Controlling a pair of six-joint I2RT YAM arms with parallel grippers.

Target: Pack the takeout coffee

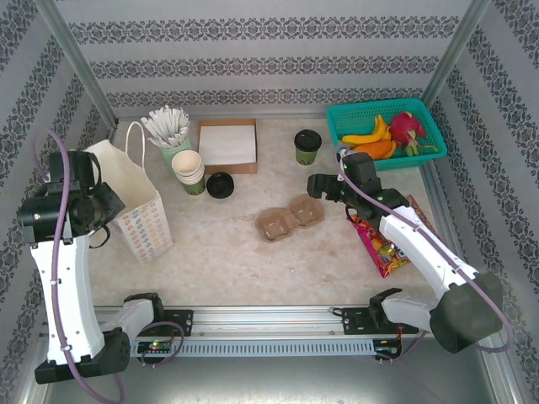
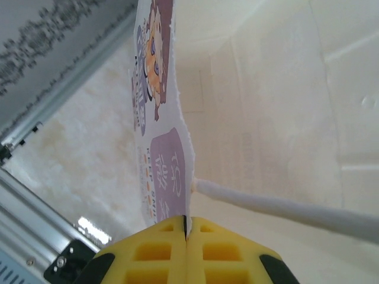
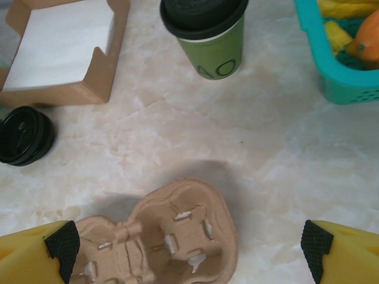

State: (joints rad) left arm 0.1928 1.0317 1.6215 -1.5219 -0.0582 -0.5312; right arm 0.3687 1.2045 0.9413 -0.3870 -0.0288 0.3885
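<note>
Left fingers point(image 2: 155, 251) pinch the bag point(image 2: 266, 106) rim; right fingers point(image 3: 340, 248) are spread above one carrier point(image 3: 183, 231). One coffee point(image 3: 216, 50) stands upright, lid up, on the counter point(image 3: 284, 148).

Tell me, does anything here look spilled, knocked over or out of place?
Nothing is spilled. The takeout coffee stands upright with its lid on. Only the paper bag looks odd: the left gripper pinches one edge of its rim between its fingers.

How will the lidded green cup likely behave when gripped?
Tall with a narrowing base, the takeout coffee may tip if pushed. Its paper wall probably dents under a hard squeeze. The black lid hides how full it is.
</note>
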